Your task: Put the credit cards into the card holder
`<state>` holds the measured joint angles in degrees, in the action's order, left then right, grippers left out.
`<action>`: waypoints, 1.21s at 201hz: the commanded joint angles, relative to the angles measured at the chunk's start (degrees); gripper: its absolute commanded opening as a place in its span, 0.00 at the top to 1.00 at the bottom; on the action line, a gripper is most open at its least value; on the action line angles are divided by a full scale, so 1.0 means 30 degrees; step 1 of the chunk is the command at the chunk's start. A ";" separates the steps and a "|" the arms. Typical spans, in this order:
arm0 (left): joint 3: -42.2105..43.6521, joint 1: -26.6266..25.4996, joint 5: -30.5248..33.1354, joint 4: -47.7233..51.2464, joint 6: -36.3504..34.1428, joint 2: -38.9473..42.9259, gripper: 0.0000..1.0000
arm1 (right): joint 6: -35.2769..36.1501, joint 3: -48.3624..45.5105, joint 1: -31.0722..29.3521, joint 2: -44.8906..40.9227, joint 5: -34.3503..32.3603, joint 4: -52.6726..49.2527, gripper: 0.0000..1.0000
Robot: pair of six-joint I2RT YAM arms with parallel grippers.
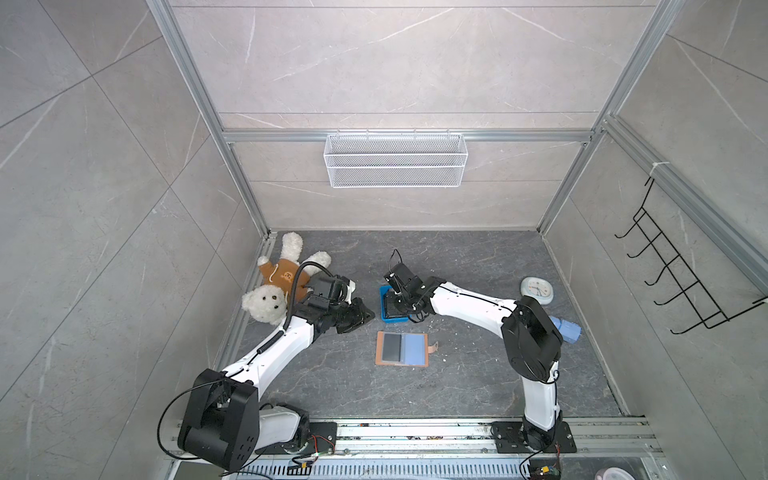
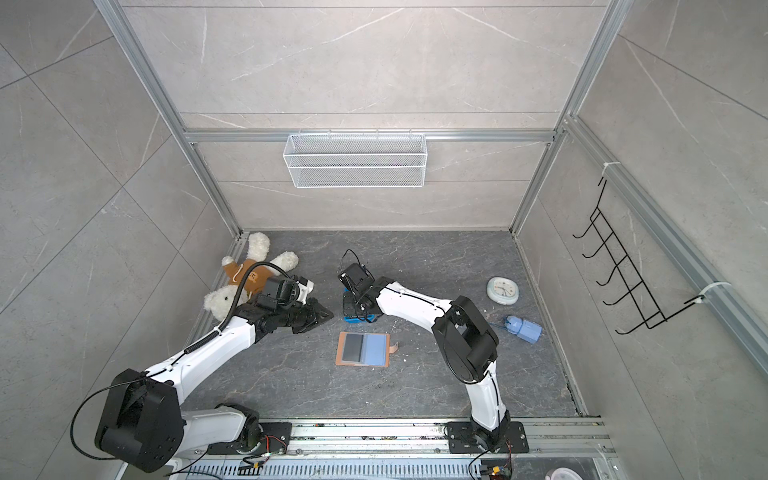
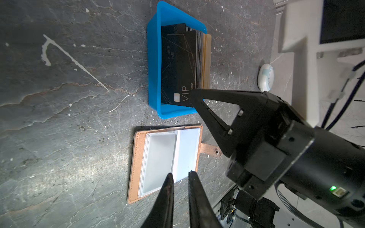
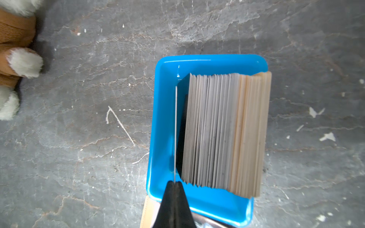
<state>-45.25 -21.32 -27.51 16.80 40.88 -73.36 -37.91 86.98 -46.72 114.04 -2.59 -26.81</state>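
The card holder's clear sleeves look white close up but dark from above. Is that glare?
Likely: in the left wrist view the sleeves of the card holder wash out white with reflected light; in both top views they read dark grey and blue, evenly lit; in the right wrist view the right gripper, pinching a credit card, looks soft near the lens.

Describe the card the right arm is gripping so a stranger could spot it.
On the grey stone table, look behind the open tan card holder for the blue tray. A thick stack of cards stands on edge inside it. Yours is the black VIP card parted from the stack's front, pinched by the right end effector.
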 commanded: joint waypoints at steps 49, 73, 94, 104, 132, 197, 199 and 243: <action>0.1353 0.0072 -0.2233 -0.3352 0.1042 0.0925 0.80 | 0.0610 -0.2149 0.0114 -0.3183 0.0426 0.1043 1.00; 0.2274 0.0036 -0.3167 -0.5035 0.1695 0.1203 0.79 | 0.0797 -0.3560 0.0353 -0.4766 0.0955 0.1714 1.00; 0.3069 -0.0063 -0.3647 -0.6250 0.1999 0.1549 0.79 | 0.0817 -0.5222 0.0608 -0.6465 0.1770 0.2466 1.00; 0.3446 -0.0205 -0.3701 -0.6769 0.2151 0.1752 0.78 | 0.0620 -0.6122 0.0754 -0.7340 0.2163 0.2874 1.00; 0.4837 -0.0799 -0.3831 -0.9388 0.3193 0.2101 0.76 | -0.0008 -0.9188 0.1198 -0.9872 0.3455 0.4510 1.00; 0.6913 -0.2982 -0.3742 -1.4584 0.5136 0.1256 0.70 | -0.1735 -1.4517 0.1773 -1.5404 0.5468 0.6225 1.00; 0.6970 -0.2996 -0.3771 -1.4745 0.5191 0.1238 0.70 | -0.1759 -1.4681 0.1789 -1.5552 0.5537 0.6273 1.00; 0.7958 -0.3416 -0.5091 -1.9250 0.7064 0.0227 0.70 | -0.2920 -1.7422 0.2728 -1.8765 0.7096 0.6866 1.00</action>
<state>-22.17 -30.68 -39.35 -28.97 57.80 -71.31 -43.79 38.04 -39.72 61.91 14.92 -8.51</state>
